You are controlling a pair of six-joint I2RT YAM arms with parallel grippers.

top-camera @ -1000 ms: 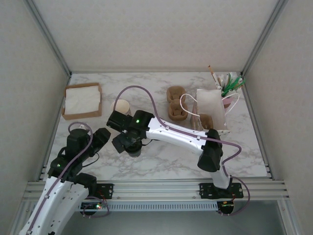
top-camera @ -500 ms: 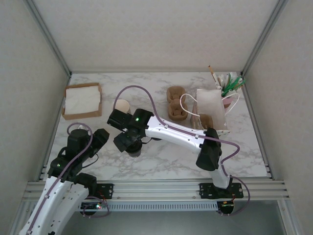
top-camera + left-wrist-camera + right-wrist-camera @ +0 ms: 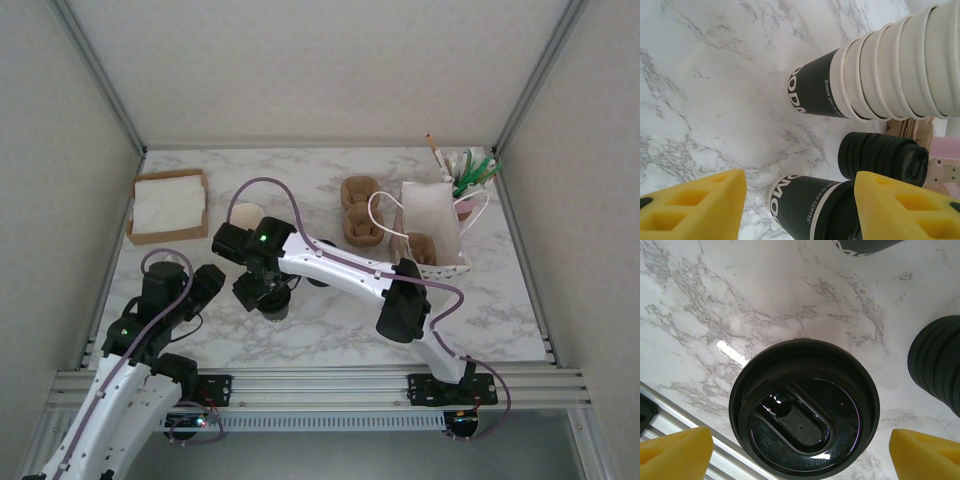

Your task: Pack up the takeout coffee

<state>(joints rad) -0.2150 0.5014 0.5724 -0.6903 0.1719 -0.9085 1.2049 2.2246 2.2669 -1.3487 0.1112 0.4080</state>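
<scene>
The takeout coffee (image 3: 805, 410) stands upright on the marble table, its black lid facing the right wrist camera. My right gripper (image 3: 801, 435) hangs straight above it, open, with a yellow pad (image 3: 675, 455) well clear of the lid on each side. In the top view that gripper (image 3: 262, 290) covers most of the cup (image 3: 278, 309). My left gripper (image 3: 800, 175) is part open and well above the table beside the cup (image 3: 807, 205), which shows its dark lower band between the yellow fingers (image 3: 695, 210). From above, the left gripper (image 3: 205, 283) sits just left of the cup, not touching it.
A tall stack of lidless cream cups (image 3: 890, 70) and a stack of black lids (image 3: 885, 160) stand close behind the cup. A napkin box (image 3: 168, 205) is back left. Brown cup carriers (image 3: 360, 210), a white bag (image 3: 432, 225) and a stirrer holder (image 3: 465, 175) are back right.
The right arm's elbow and wrist have shifted a little to the left over the cup, and its jaws have narrowed slightly. The left gripper has barely moved.
</scene>
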